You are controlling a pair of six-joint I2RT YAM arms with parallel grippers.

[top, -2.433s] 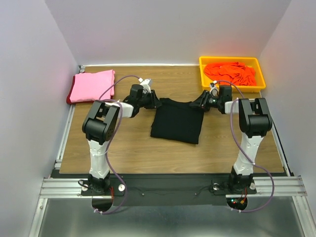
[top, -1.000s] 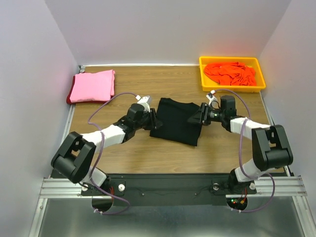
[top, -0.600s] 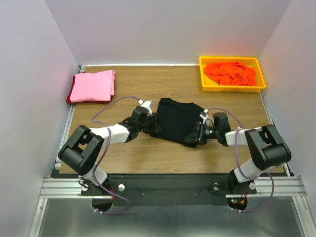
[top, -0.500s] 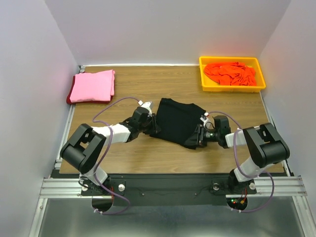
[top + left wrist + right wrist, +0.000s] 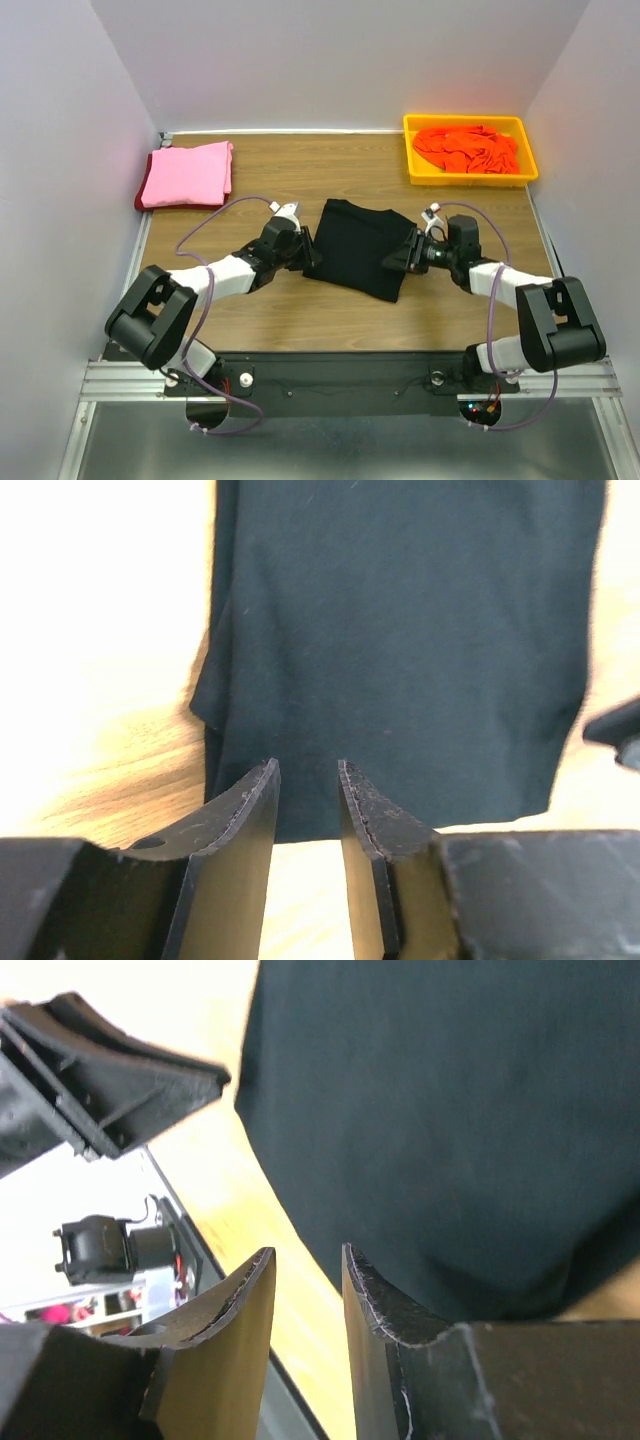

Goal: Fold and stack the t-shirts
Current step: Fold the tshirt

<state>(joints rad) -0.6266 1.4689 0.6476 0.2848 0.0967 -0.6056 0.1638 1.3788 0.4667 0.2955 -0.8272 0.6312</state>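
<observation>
**Both arms flank the black t-shirt, nothing gripped yet**

The black t-shirt lies mid-table as a rough rectangle, slightly skewed, flat on the wood. The left gripper sits low at its left edge and the right gripper low at its right edge, the two pointing at each other across the cloth.

Left wrist view: the left gripper has its jaws a narrow gap apart w/ bare wood between them. The shirt hem is just ahead, not yet between the jaws. Right wrist view: same story. The right gripper is parted a little and empty, w/ cloth just beyond the fingertips.

Elsewhere, a folded pink t-shirt rests on a dark red t-shirt at the far-left corner of the table. Loose orange t-shirts fill the yellow tray at the far-right corner.

Step in hand, prob.: lining up to take both side edges, either for another fold or to carry the shirt to the far-left stack.

Next move needs each gripper pushed fwd so the edge slides between the jaws. Both should close together and lift evenly, else the layers may slip apart or only the top layer gets caught.
</observation>
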